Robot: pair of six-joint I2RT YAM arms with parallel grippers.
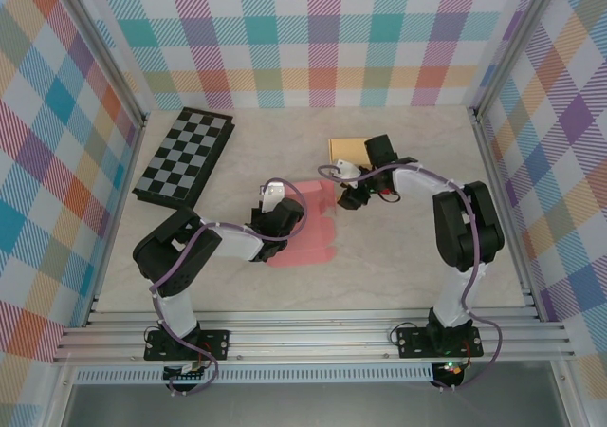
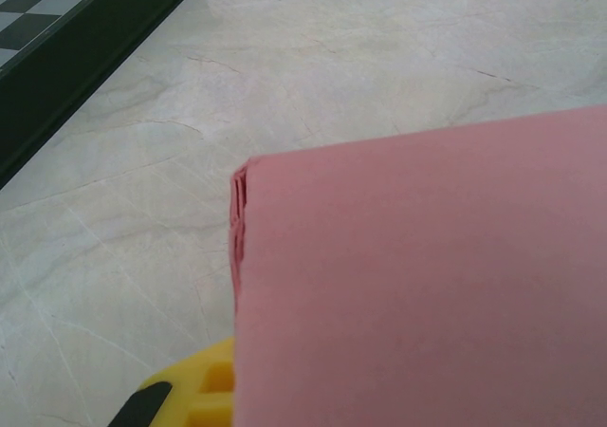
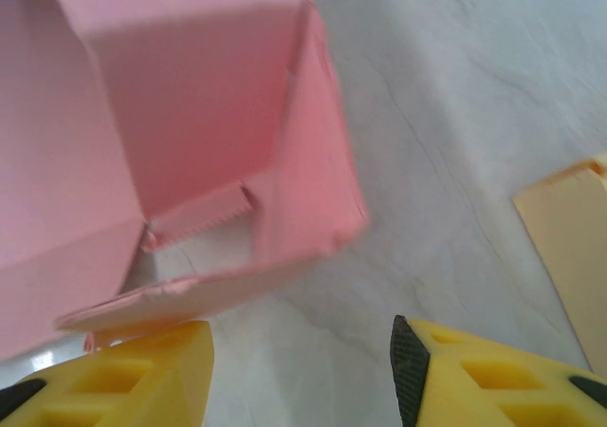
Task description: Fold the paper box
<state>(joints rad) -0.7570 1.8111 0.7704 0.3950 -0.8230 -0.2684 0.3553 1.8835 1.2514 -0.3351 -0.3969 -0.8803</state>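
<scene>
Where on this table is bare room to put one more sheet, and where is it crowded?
Free: the far strip between the chessboard and the tan sheet; the near strip between the box and the arm bases; the right side, past the right arm. Crowded: the centre, where the left end effector and the right end effector are at the box.

Top external camera: fixed high behind the arm bases, looking down on the whole table [image 1: 408, 275]; left wrist camera: low and very close over the paper box [image 1: 313, 242], facing toward the chessboard [image 1: 183, 157]; right wrist camera: close on a corner of the box, tan sheet [image 1: 346, 149] at its right edge; all three share the box.
</scene>
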